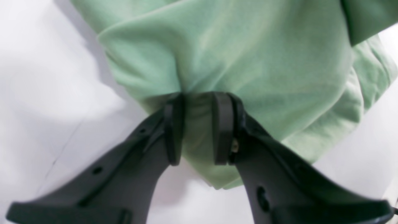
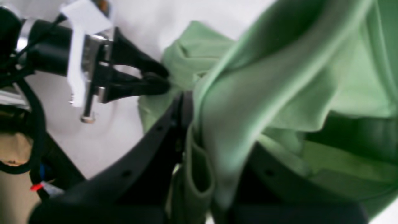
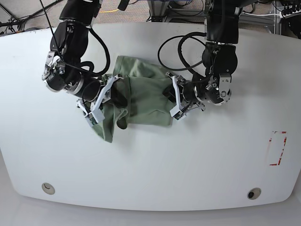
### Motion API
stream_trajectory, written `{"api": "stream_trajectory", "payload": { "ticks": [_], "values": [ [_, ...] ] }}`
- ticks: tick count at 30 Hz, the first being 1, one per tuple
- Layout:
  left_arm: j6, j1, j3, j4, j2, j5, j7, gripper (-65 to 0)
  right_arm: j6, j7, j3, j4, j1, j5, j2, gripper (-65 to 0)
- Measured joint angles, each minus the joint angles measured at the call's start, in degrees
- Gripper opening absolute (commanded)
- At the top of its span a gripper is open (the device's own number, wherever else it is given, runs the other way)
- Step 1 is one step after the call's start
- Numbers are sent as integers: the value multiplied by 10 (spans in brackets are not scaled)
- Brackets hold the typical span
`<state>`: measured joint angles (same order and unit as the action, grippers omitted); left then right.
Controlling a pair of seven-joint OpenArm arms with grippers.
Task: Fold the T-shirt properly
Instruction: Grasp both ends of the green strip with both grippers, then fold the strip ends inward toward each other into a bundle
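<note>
Base view takes in a broad white table with rounded corners that fills nearly the whole picture. Beyond its far edge lie a dark floor, loose cables and the feet of metal frames. Two small round fittings sit near the front edge of the table, one at the left and one at the right, and a rectangle of red tape marks lies near the right side, well apart from everything else.

Between the two arms, in the far middle of the table, lies the T-shirt, pale green, wrinkled and partly bunched. One end hangs down toward the front left as a loose flap.

On the right of that view, the left gripper reaches in at the shirt's right edge. Its own wrist camera shows the fingers standing narrow with a fold of the green cloth pinched between them. A black cable loops above that arm.

On the left, the right gripper is buried in the bunched cloth. Its wrist camera shows green fabric draped over and between its dark fingers, which are closed tight on it, and cloth covers much of the lens. The other gripper shows in that picture's upper left, touching the shirt's edge.
</note>
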<state>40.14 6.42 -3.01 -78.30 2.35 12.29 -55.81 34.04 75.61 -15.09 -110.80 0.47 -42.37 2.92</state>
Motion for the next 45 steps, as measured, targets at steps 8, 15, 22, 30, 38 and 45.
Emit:
{"api": "stream_trajectory", "payload": {
  "ticks": [8, 15, 22, 30, 38, 45],
  "values": [
    [0, -1, 2, 0, 6, 0, 0, -511, 0, -82, 92, 94, 21, -6, -4, -614],
    [0, 0, 3, 0, 6, 0, -2, -511, -6, -142, 164, 176, 30, 1, 34, -282],
    [0, 1, 4, 0, 7, 0, -1, -511, -6, -151, 174, 163, 32, -4, 30, -105],
    [2, -11, 87, -54, 25, -25, -18, -511, -4, -150, 174, 84, 27, -3, 36, -105],
    [-2, -11, 130, -107, 9, -38, -31, -511, -1, -150, 144, 17, -4, -7, 69, -105],
    [-2, -14, 142, -134, -27, -37, -29, -511, -2, -142, 110, 18, -25, -9, 85, -105]
  ]
}}
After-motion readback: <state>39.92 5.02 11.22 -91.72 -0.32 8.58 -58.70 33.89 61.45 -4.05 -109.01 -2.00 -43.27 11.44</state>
